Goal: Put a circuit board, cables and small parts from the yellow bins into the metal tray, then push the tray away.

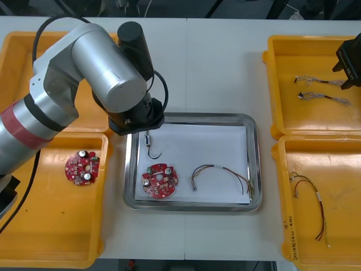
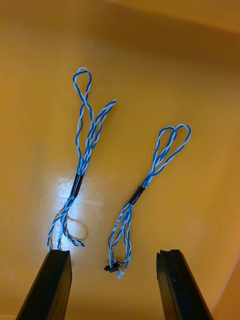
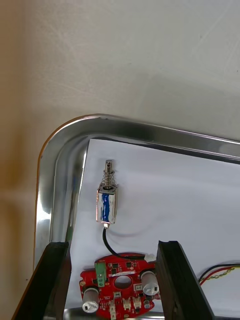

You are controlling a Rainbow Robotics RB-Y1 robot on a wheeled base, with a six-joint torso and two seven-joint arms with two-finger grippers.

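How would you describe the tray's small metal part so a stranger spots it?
Find the metal tray between the yellow bins. At its far left corner, by the left gripper, lies the small metal part. Unlike the red circuit board and red and yellow cable nearby, it is silvery, with a spring and a black lead.

I can read no text for certain from my station. One marking I see is a short line of dark handwriting (image 1: pixel 289 237) on the left inner wall of the yellow bin (image 1: pixel 344 186) at the lower right of the front view, running lengthwise along that wall. Its characters are too small to make out; some may be digits and brackets.
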